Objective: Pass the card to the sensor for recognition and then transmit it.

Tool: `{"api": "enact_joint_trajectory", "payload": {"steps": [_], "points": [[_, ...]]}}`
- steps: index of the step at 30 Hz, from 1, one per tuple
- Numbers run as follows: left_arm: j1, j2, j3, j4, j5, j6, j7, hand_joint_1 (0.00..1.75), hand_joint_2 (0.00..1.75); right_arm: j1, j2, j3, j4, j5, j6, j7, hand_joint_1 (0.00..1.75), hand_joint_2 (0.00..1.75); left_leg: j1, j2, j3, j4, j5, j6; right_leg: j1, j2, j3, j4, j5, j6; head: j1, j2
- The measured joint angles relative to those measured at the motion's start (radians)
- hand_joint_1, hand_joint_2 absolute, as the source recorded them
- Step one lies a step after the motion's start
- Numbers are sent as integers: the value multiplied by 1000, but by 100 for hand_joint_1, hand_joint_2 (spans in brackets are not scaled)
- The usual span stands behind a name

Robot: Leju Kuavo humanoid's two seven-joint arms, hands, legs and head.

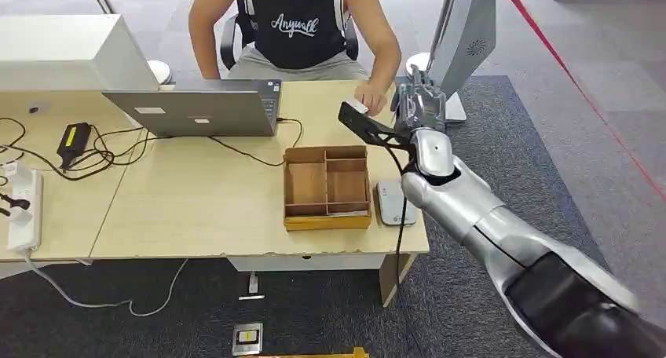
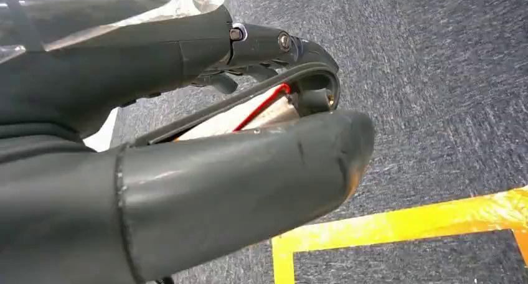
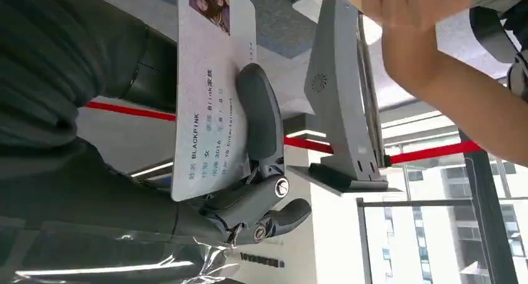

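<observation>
Our right hand point(image 1: 415, 107) pinches the card point(image 3: 208, 91), held out far toward the person's hand point(image 1: 371, 100), just right of it.
Our left hand point(image 2: 187, 141) is open, holding nothing.

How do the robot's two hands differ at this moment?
The right hand is raised past the desk's far corner and pinches a white card near the person's hand; the left hand hangs over grey carpet and a yellow floor line with nothing visibly held. Both have dark grey fingers.
</observation>
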Motion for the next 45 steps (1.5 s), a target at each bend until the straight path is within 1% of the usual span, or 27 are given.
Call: {"api": "enact_joint_trajectory", "payload": {"steps": [21,31,34,41,45], "points": [[1,0,-1,0,2,2,0,0,0,0,-5,16,1,-2,2,0,175,175,0,0,0,0,0,0,0,0,0,0,0,0,0,0],[5,0,-1,-5,15,4,-7,0,0,2,-19,33,0,-9,2,-6,175,175,0,0,1,0,0,0,0,0,0,0,0,0,0,0],[7,0,-1,-6,26,5,-17,0,0,21,-40,34,-3,-36,2,-2,175,175,0,-1,1,0,0,0,0,-1,0,-1,0,0,0,0],[19,0,-1,-6,46,9,-26,0,0,126,-111,32,-11,-110,-26,-2,175,175,0,-2,0,0,0,0,0,-1,1,-1,0,0,0,0],[26,1,-1,-6,57,13,-35,0,0,169,-132,32,-11,-133,-39,-13,175,175,0,-2,0,0,0,0,0,-1,1,-1,0,0,0,0]]}}
